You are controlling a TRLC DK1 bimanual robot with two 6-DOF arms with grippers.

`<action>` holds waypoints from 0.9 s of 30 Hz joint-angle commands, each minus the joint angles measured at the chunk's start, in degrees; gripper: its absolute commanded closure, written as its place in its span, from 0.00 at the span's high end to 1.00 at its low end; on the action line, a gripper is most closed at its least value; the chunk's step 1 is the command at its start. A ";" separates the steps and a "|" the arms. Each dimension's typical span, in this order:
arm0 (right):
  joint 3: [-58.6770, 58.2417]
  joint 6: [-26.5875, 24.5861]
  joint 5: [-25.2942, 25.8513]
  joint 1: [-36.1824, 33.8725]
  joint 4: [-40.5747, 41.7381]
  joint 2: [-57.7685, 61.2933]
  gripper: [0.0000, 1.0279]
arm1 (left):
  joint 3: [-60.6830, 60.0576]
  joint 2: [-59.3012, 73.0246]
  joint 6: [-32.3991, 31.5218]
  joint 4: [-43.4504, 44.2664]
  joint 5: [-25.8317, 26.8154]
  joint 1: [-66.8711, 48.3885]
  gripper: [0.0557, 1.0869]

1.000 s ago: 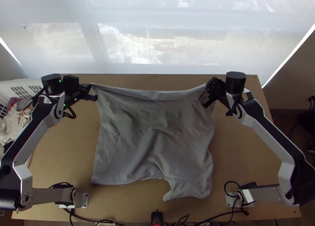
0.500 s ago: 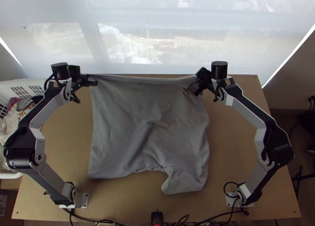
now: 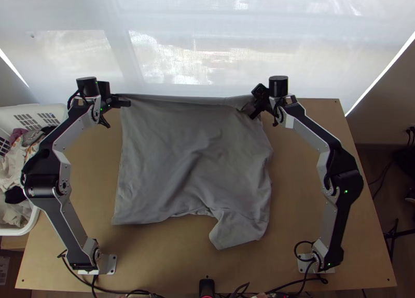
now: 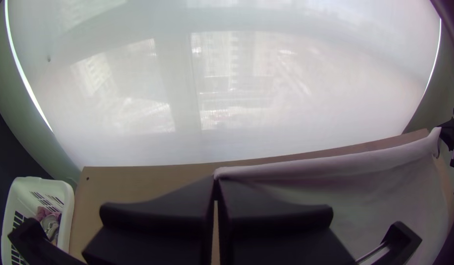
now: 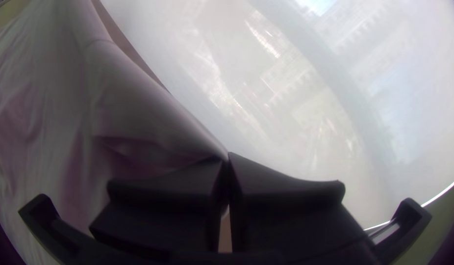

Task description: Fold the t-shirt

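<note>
Beyond the t-shirt we see a large pale blind (image 3: 332,54), and under the t-shirt the light wooden counter (image 3: 306,204). The grey t-shirt (image 3: 171,152) lies spread and creased, its far edge drawn out in a long narrow roll between the two hands, its near edge uneven, with a flap poking out at the near right. To the left of the t-shirt we have a white basket (image 3: 59,111) holding mixed clothes (image 3: 14,168). At the t-shirt's far left corner we find the left hand (image 3: 118,97), fingertips pinched together on the cloth. Near its far right corner is the right hand (image 3: 252,103), clamped on the bunched fabric. Nearer than the t-shirt, we spot a small black device (image 3: 206,286).
</note>
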 commanded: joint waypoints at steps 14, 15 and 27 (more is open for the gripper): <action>-0.28 6.10 0.32 0.58 -0.41 -1.24 0.03 | -1.64 -2.74 -0.20 1.14 0.62 -1.40 0.03; -0.81 6.71 0.32 0.58 -0.58 -2.30 0.03 | -2.43 -3.71 -0.20 2.64 1.06 -1.40 0.03; -17.34 4.52 0.50 4.36 5.40 -15.83 0.03 | -17.37 -15.84 0.42 15.47 1.32 -4.21 0.03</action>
